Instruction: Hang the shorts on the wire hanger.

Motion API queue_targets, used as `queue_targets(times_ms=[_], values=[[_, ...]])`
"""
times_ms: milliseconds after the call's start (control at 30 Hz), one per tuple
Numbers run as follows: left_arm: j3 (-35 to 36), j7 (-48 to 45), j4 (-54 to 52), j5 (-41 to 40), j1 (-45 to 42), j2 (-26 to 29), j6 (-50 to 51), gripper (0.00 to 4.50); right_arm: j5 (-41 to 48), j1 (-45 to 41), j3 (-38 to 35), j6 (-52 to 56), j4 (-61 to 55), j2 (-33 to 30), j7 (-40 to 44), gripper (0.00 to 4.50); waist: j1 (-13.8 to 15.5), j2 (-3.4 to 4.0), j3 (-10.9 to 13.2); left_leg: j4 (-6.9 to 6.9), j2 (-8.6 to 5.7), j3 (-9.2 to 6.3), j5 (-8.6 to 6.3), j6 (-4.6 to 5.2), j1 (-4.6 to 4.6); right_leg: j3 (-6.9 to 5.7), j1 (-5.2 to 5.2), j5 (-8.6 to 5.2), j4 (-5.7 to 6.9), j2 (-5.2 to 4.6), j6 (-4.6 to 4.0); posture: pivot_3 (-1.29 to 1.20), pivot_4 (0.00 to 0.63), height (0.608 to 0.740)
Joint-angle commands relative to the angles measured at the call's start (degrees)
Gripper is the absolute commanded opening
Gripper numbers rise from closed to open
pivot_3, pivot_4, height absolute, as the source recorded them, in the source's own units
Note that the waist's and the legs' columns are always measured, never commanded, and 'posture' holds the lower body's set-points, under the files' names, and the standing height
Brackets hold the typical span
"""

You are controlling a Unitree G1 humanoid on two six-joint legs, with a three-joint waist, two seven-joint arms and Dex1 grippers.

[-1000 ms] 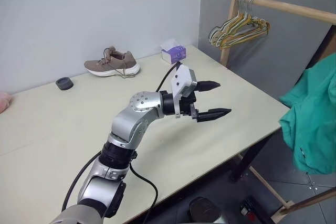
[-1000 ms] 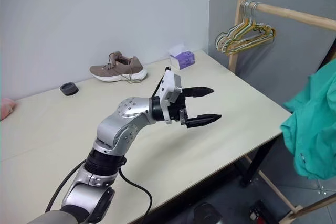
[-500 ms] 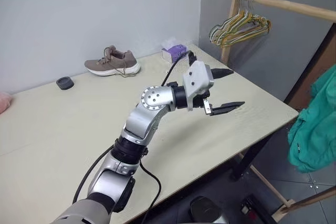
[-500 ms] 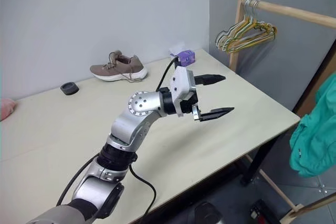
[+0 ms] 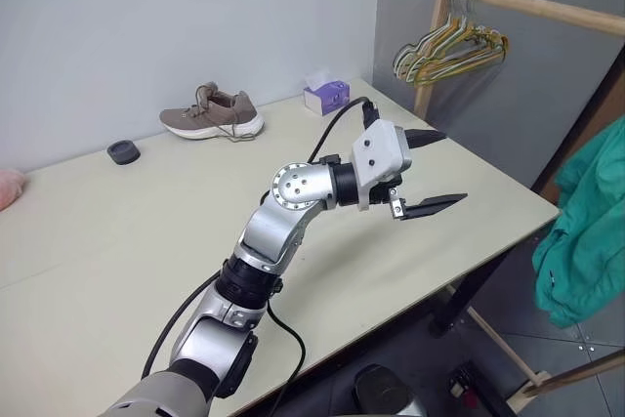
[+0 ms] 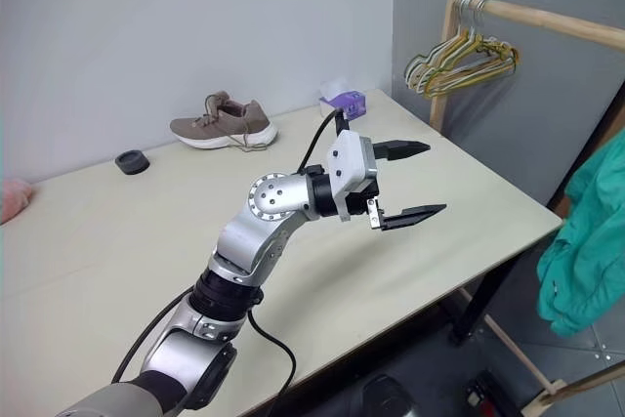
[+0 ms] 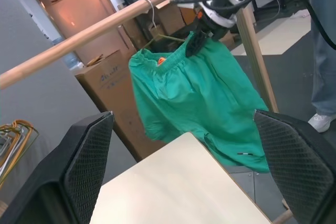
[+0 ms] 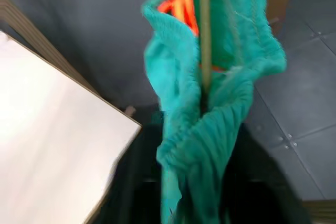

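The teal-green shorts (image 7: 195,94) hang off the table's right end, beneath the wooden rail (image 7: 79,40). The wire hanger (image 7: 153,10) has its hook over the rail, and its thin olive wire (image 8: 205,40) runs through the gathered waistband beside the orange tag (image 8: 178,4). My right gripper (image 7: 196,44) is at the waistband, just under the rail. My left gripper (image 5: 444,168) is held above the table's right half, open and empty, pointing toward the shorts (image 5: 586,231).
A bunch of yellow, green and white hangers (image 5: 451,46) hangs at the rail's far end by the rack post (image 5: 430,56). On the table (image 5: 117,241) lie a brown shoe (image 5: 211,114), a purple tissue box (image 5: 325,97) and a black disc (image 5: 122,151). Cardboard boxes (image 7: 107,85) and a person's legs (image 7: 321,51) stand beyond the rack.
The shorts have swung to the right, away from the table edge, and now hang further off. My left gripper rolled and shifted slightly right, staying open.
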Motion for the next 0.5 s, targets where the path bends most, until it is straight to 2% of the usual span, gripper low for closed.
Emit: queue_targets(times_ms=[33,167,200,333,433,500], values=[[0.4,-0.4,-0.7,-0.1,-0.8,0.2,-1.0,4.5,1.2,1.1,-4.4,1.6,-7.4,0.7,-1.6,2.98,0.0,0.01,0.0,0.01,0.0,0.01,0.0,0.0,0.0,0.01,0.0,0.01,0.0,0.0,0.02,-0.5,0.035,0.74],[0.8,-0.4,-0.3,-0.1,-0.9,0.4,-1.1,4.5,-0.1,1.8,-6.7,-0.9,-13.4,2.3,-5.7,4.35,0.2,0.08,-0.1,0.04,-0.01,0.02,0.0,0.0,0.0,0.03,0.0,0.03,-0.01,-0.02,0.06,-0.5,0.029,0.74],[0.8,-0.4,-0.1,0.0,-0.9,0.5,-1.1,4.5,-0.2,1.7,-7.1,-1.2,-14.6,2.9,-6.6,4.48,0.2,0.09,-0.1,0.04,-0.01,0.02,0.0,0.0,0.0,0.04,-0.02,0.03,0.0,-0.03,0.06,-0.5,0.029,0.74],[1.0,0.0,0.1,0.1,-0.3,0.7,-1.0,4.5,-0.9,1.7,-6.8,-3.6,-20.0,5.6,-10.2,4.48,0.3,0.11,-0.1,0.03,0.01,-0.01,0.0,0.0,0.0,0.03,-0.03,0.04,0.01,-0.03,0.06,-0.51,0.023,0.74],[1.5,0.8,0.2,0.5,0.5,1.4,-0.6,4.5,-2.5,3.5,-3.8,-11.1,-24.7,7.1,-10.7,4.48,0.5,0.24,-0.2,0.04,0.0,0.0,0.0,0.01,0.05,0.05,-0.05,0.04,0.01,-0.03,0.08,-0.5,0.016,0.74],[2.3,2.2,0.6,1.4,1.1,2.5,-0.2,4.5,-2.2,5.8,-0.5,-17.2,-29.9,8.3,-8.2,4.48,0.5,0.28,-0.2,0.04,-0.01,0.01,0.0,0.01,0.08,0.07,-0.06,0.05,0.02,-0.03,0.08,-0.49,0.012,0.74]])
